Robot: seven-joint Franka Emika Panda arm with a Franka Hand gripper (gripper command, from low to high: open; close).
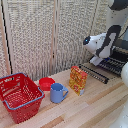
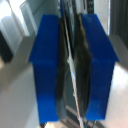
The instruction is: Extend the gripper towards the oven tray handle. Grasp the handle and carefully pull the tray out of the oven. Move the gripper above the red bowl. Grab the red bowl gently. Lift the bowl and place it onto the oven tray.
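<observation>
**Entry: tray handle in my hand, red bowl waiting on the table**

1. My hand (image 2: 71,70). Blue-tipped fingers (image 2: 47,65) stood close together in the wrist view, a thin dark bar pinched between them. I took that bar for the oven tray handle (image 2: 71,50), and judged my hand clamped on it.

2. Oven tray handle. Thin metal, stiff and probably slick. I judged that a hold near the bar's middle would keep the tray from skewing. Which way the bar ran across the oven front I could not tell from the blurred close view.

3. Red bowl (image 1: 46,83). Small, shallow, round, mouth upward, no long axis. It sat on the table (image 1: 95,107) between the red wire basket (image 1: 20,96) and the blue mug (image 1: 57,93), just beside the mug. Likely light and rigid; best taken at the rim.

4. Orange carton (image 1: 78,80). Upright, near the mug.

5. Tray (image 1: 113,64). Dark wire rack at the exterior view's right, bars running front to back; rigid, moderately heavy by my guess.

6. Oven (image 1: 121,47). Mostly hidden behind my arm.
</observation>
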